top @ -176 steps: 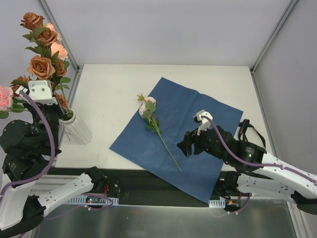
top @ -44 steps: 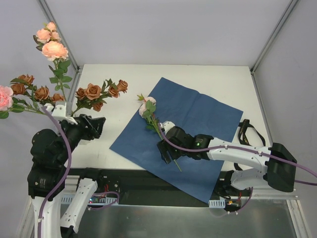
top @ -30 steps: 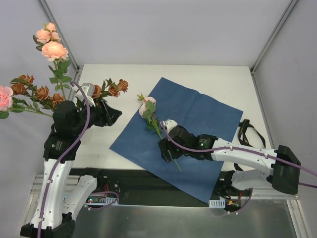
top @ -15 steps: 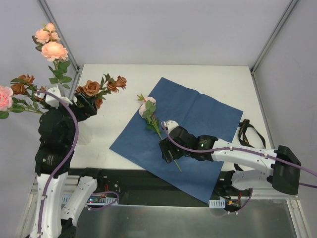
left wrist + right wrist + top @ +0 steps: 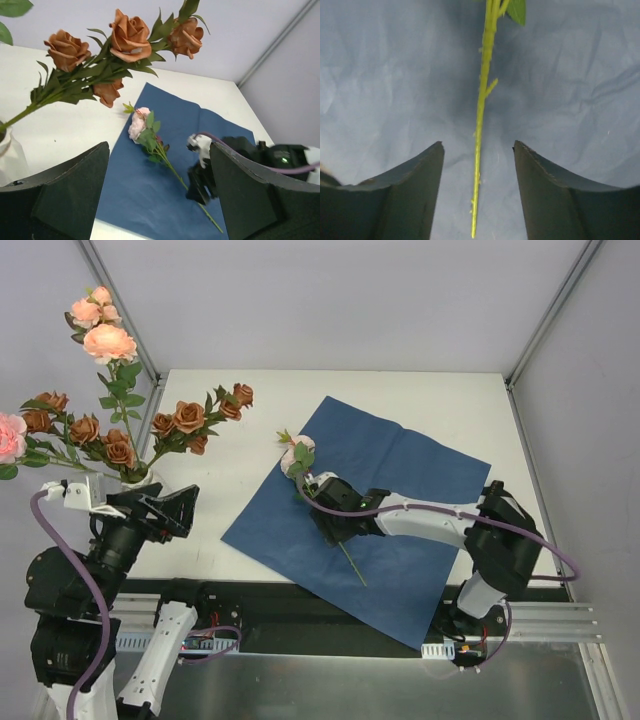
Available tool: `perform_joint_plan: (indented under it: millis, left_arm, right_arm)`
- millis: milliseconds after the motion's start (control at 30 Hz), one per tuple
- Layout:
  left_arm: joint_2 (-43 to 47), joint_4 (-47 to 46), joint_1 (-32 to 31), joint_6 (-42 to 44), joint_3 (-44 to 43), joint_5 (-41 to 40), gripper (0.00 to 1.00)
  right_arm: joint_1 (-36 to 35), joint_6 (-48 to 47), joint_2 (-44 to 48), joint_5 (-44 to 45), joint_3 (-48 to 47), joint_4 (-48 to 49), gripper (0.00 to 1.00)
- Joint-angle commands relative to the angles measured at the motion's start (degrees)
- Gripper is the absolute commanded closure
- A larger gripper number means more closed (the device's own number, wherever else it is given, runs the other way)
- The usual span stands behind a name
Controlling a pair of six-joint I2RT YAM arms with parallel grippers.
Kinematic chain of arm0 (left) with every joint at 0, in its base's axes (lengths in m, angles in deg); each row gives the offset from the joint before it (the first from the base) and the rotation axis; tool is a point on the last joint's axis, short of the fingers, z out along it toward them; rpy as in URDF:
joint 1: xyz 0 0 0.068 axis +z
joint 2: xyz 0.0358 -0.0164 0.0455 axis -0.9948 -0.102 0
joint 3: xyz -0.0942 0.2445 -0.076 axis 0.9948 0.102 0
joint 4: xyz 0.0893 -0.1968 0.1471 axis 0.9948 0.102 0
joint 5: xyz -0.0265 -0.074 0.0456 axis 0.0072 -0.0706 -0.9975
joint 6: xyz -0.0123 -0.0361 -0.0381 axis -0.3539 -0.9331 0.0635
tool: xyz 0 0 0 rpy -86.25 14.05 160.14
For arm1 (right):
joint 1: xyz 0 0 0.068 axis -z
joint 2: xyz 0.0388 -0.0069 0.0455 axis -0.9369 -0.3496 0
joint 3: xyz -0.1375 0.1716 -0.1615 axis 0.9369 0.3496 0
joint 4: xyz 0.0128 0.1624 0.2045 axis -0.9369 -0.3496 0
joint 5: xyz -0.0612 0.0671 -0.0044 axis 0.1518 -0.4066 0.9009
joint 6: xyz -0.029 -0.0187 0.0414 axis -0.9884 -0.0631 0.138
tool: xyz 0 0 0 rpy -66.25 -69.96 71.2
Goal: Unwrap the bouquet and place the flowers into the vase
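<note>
**One rose still to go in the vase**

Nearest the arms, the blue paper (image 5: 400,490) lies spread flat on the table (image 5: 230,400), so the unwrapping looks done. On it lies a single pink rose (image 5: 298,454), its stem (image 5: 480,125) running toward the near edge. The right gripper (image 5: 330,525) is down over that stem, with its jaws partly apart on either side and not touching it. Off to the left, the left gripper (image 5: 170,508) hangs just in front of the vase (image 5: 133,480), jaws wide and holding nothing. Behind it, the other flowers (image 5: 185,418) fan out of the vase, pink and rust-orange. What seems left is to grip the one rose and carry it over.

Only the right wrist view shows the gaps between the stem and the fingers; from above the wrist hides them. The left wrist view catches just a sliver of the vase, and only the top view shows the whole bunch.
</note>
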Motion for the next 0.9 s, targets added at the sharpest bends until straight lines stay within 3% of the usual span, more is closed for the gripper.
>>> perform_joint_plan:
  millis: [0, 133, 300, 433, 600, 733, 867]
  left_arm:
    - [0.04, 7.54, 0.48, -2.01, -4.2, 5.58, 0.2]
    - [-0.84, 9.4, 0.57, -2.53, -6.31, 7.43, 0.2]
    - [-2.86, 9.4, 0.57, -4.64, -8.25, 11.12, 0.2]
    - [-5.23, 8.97, 0.57, -5.87, -9.3, 15.95, 0.2]
    - [-9.62, 5.37, 0.57, -8.33, -9.22, 26.74, 0.22]
    - [-12.79, -0.25, 0.57, -12.02, -5.8, 33.71, 0.27]
    - [-13.33, -15.6, 0.48, -25.51, 6.38, 40.56, 0.36]
  right_arm:
    - [0.42, -3.82, -5.08, 2.52, -5.98, -0.45, 0.44]
    - [0.51, -4.17, -8.69, 2.87, -6.95, 1.13, 0.64]
    - [0.51, -4.0, -10.1, 4.01, -6.95, 2.1, 0.75]
    - [0.51, -4.09, -8.53, 4.98, -5.98, 2.19, 0.99]
    - [0.51, -2.07, 0.16, 8.92, -2.73, 2.45, 0.99]
    - [0.6, 0.13, 13.85, 10.25, 2.52, 4.55, 0.99]
    - [0.51, 2.15, 24.42, 9.38, 6.92, 8.33, 0.99]
